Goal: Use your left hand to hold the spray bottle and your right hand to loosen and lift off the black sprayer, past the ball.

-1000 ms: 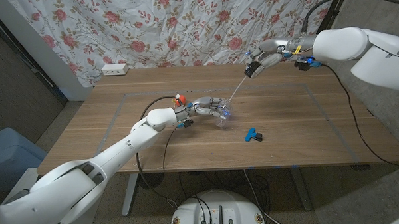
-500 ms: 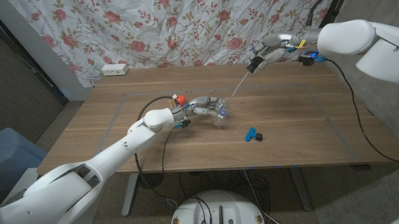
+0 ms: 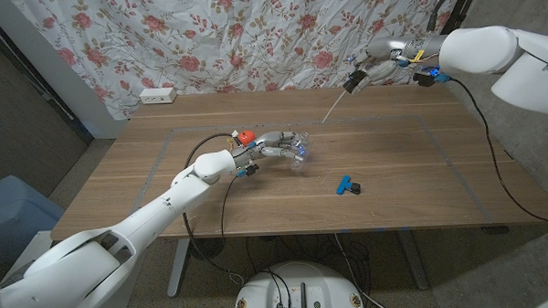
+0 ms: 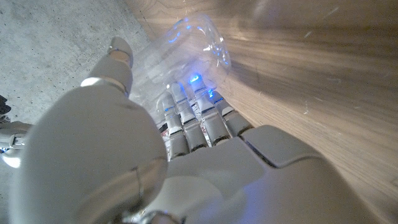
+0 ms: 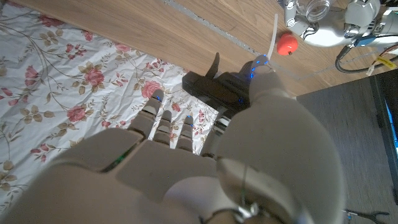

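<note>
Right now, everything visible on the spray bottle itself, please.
The spray bottle is clear plastic, see-through enough to be faint against the wood. It sits on the table near the middle, gripped by the left hand, whose fingers wrap its body. Its neck is open: the black sprayer is off, held up by the right hand with its thin dip tube hanging clear of the bottle. Whether there is liquid inside cannot be told.

Left hand [image 3: 278,148] grips low at mid-table; right hand [image 3: 373,66] pinches, raised high.

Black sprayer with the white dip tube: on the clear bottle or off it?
Off. The right hand holds the black sprayer high, its white dip tube hanging free, apart from the clear plastic bottle gripped by the left hand.
</note>
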Available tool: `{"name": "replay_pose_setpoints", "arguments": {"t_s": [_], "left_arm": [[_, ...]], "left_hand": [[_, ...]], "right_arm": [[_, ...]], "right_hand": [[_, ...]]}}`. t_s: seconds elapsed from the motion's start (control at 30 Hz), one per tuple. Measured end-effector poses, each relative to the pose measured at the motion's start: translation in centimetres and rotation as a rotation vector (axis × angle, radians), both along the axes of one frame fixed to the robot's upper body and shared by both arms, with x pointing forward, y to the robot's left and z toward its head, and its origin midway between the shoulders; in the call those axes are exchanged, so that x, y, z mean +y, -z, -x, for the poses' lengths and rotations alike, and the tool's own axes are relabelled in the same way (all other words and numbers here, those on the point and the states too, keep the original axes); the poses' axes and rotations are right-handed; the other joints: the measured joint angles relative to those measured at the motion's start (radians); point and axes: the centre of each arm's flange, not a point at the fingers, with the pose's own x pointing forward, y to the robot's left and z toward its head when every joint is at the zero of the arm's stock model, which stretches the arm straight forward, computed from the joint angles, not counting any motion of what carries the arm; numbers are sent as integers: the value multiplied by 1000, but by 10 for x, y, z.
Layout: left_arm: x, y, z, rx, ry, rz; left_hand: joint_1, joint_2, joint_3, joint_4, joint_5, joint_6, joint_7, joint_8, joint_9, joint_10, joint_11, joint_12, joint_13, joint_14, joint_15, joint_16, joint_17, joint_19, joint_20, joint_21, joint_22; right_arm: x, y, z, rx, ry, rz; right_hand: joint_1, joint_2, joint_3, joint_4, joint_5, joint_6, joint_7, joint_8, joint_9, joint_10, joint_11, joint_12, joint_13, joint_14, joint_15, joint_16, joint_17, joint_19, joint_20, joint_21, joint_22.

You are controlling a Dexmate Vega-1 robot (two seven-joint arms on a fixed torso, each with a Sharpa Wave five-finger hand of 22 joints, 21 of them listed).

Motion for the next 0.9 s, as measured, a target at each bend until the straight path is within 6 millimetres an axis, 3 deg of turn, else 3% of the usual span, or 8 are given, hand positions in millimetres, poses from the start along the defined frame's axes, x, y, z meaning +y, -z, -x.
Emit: {"name": "replay_pose_setpoints", "arguments": {"t_s": [0.43,0.9], "left_arm": [[4,3,0,-21,-33,51],[5,11,-1,-29,-78,113]], "left_hand": [[0,0,-4,4,-1,-5,-5,11,-8,-4,-45,-41,-22,-34,5,-22,-17,-49,30,-8,0],[0,0,0,0,-1,-16,-16,12,-30,-19,-85,-82,-53,-64,7,-46,-52,-84,38,-8,0]], "right_arm": [[-2,14,-12,-34,113,-28],[-3,30,-26,-68,208,-72]], "right_hand": [[0,0,-4,4,4,0,0,0,0,34,-1,0,2,37,-16,15,0,16,8,2,0],[-9,8,-8,8,4,-6,-6,0,0,55,-5,0,2,69,-34,23,0,33,11,5,0]]}}
